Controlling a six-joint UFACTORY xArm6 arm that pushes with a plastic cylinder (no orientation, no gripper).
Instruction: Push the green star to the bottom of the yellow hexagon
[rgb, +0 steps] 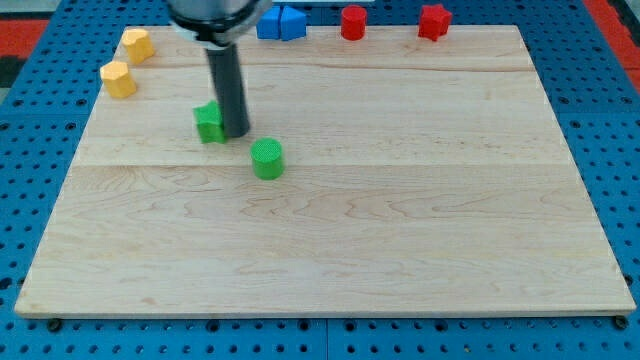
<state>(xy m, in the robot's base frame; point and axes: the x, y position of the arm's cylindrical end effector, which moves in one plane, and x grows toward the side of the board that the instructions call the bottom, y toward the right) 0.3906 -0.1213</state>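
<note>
The green star (209, 123) lies on the wooden board in the upper left part of the view, partly hidden by my rod. My tip (237, 134) rests against the star's right side. The yellow hexagon (118, 79) sits near the board's left edge, up and to the left of the star. A second yellow block (137, 45) lies just above it at the top left corner. A green cylinder (267, 159) stands down and to the right of my tip, apart from it.
Along the board's top edge lie two blue blocks (281, 22) touching each other, a red cylinder (353, 22) and a red star (434, 21). The board (400, 230) lies on a blue perforated table.
</note>
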